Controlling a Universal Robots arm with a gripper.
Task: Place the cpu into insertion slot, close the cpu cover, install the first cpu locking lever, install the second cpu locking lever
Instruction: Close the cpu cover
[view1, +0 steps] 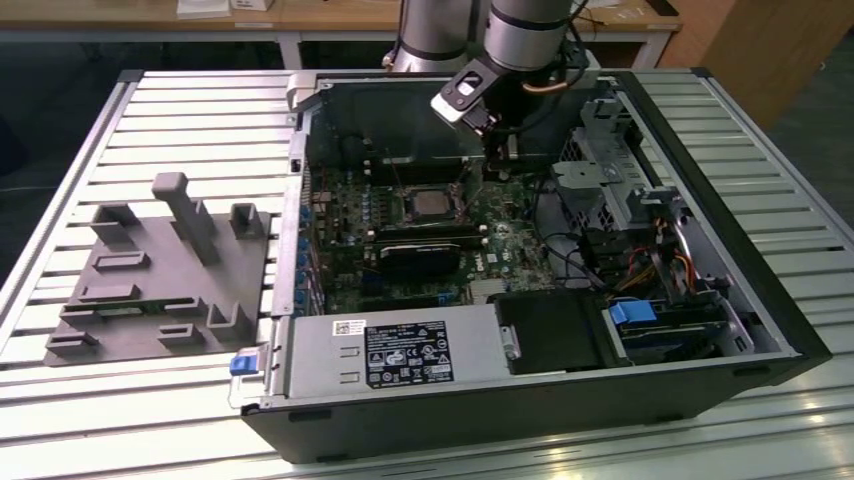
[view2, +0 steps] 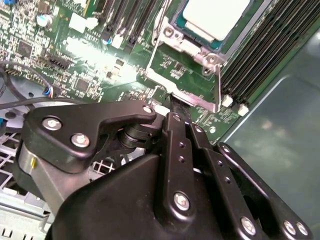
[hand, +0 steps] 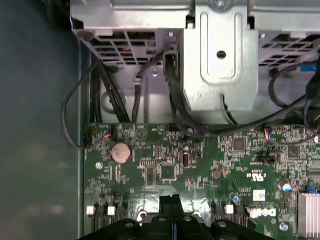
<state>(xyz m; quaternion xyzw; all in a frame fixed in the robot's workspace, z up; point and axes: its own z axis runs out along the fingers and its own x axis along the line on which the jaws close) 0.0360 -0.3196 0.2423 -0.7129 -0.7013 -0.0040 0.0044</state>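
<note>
Cpu already seated mid-board, gripper held right at the socket's edge.

At the exterior view's left, a grey fixture block (view1: 160, 270) is laid on the slatted table (view1: 174, 110). Around the middle of the green motherboard (view1: 514, 245) the cpu (view1: 430, 203), a small flat square with a pale silvery top, is seated in the insertion slot (view1: 406, 204) and framed by the cpu cover (view2: 187, 47). A white printed sticker is carried by the power supply (view1: 320, 355) at the case's near edge. The gripper (hand: 172, 198) is held just beside the cover, fingers (hand: 166, 205) pressed together; nothing's pinched between them.

The arm (view1: 527, 35) stands near-vertical, pointing down — its gripper (hand: 172, 201) pinched fully closed.
</note>
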